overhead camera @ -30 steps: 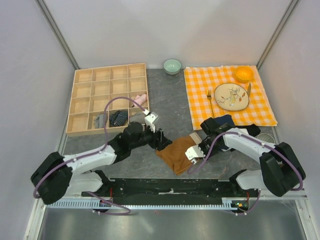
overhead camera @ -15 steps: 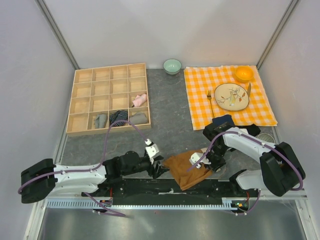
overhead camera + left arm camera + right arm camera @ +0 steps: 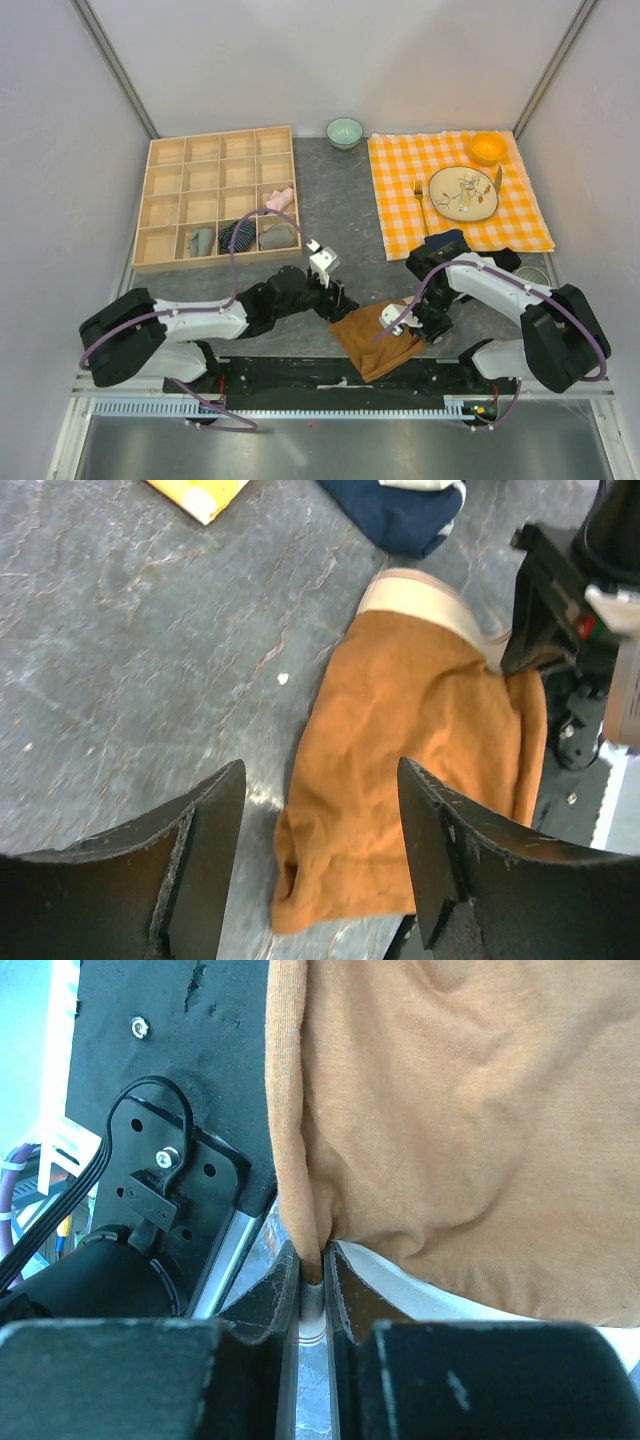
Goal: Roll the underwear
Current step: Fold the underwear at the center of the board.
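Note:
The rust-brown underwear (image 3: 372, 335) lies flat at the table's near edge, partly over the black base rail. In the left wrist view it (image 3: 420, 740) lies ahead with its tan band (image 3: 430, 592) at the far end. My left gripper (image 3: 335, 295) is open and empty, just left of the cloth; its fingertips (image 3: 215, 830) hover at the cloth's left end. My right gripper (image 3: 415, 325) is shut on a fold of the underwear's right edge (image 3: 305, 1230). A pale strip (image 3: 400, 1295) shows under the brown cloth. The cream-white underwear is not clearly in view.
A navy cloth (image 3: 446, 243) lies behind the right gripper. A wooden compartment tray (image 3: 165, 200) with sock bundles stands back left. A green bowl (image 3: 345, 131) and the orange checked cloth (image 3: 400, 200) with plate, fork and orange bowl are at the back right.
The right gripper dragged the underwear toward the near edge, then held it there. The left arm swung down to the near edge, then back up beside the cloth's left side.

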Action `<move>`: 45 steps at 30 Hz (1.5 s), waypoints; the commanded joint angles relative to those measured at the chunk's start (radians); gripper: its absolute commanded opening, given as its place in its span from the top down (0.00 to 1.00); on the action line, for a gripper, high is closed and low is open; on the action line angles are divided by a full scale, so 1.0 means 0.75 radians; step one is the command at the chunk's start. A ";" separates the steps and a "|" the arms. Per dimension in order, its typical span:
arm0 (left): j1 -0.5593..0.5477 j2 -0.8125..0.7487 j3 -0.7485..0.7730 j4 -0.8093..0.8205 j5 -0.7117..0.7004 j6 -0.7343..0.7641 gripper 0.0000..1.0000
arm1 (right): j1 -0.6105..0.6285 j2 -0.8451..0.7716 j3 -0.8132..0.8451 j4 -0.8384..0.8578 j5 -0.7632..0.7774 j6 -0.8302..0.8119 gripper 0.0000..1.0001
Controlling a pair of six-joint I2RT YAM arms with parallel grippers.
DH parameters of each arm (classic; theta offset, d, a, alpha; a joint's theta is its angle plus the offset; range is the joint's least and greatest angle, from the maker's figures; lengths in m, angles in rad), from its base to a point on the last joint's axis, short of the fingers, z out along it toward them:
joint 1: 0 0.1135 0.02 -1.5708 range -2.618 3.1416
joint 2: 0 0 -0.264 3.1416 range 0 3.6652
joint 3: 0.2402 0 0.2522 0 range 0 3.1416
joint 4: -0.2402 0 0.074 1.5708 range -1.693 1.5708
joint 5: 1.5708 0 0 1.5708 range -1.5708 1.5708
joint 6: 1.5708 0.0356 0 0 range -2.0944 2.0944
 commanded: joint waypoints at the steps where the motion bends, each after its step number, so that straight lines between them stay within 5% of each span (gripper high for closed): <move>1: 0.061 0.168 0.183 0.115 0.247 -0.178 0.32 | 0.004 -0.021 0.056 -0.033 -0.067 -0.030 0.95; 10: 0.065 0.648 0.564 0.127 0.496 -0.261 0.53 | 0.002 -0.037 0.074 -0.033 -0.092 -0.030 0.95; 18: 0.051 0.955 0.734 0.350 0.697 -0.447 0.71 | 0.004 -0.043 0.070 -0.031 -0.094 -0.032 0.95; 30: 0.016 1.103 0.759 0.481 0.719 -0.515 0.71 | 0.002 -0.025 0.068 -0.012 -0.104 -0.030 0.96; 45: 0.018 0.874 0.734 0.322 0.582 -0.405 0.65 | 0.002 -0.027 0.068 -0.010 -0.104 -0.022 0.96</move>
